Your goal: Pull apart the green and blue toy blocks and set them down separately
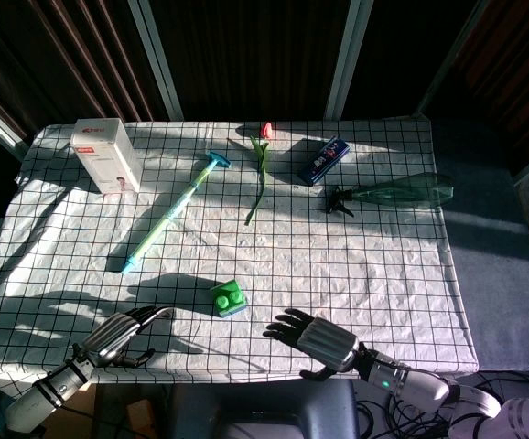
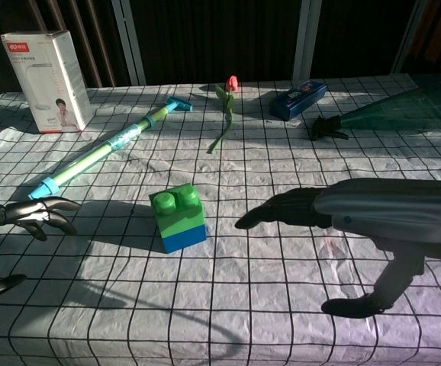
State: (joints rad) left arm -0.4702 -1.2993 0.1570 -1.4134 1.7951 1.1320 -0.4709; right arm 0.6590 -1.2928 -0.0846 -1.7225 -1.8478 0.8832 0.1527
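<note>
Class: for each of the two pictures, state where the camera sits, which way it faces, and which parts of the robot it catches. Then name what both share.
Head view: high, looking steeply down on the table; left hand and right hand at the near edge.
Chest view: low, facing across the tabletop; left hand, right hand.
Shared: both hands, the joined green and blue blocks.

Checked tablecloth (image 1: 356, 274) bearing joined green and blue blocks (image 2: 178, 218), box (image 1: 106, 155), tube (image 1: 168, 213), tulip (image 1: 261, 169), bottle (image 1: 397, 193).

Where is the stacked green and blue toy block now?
The green and blue toy block stands near the table's front edge, between the left robot hand and right robot hand, untouched.
</note>
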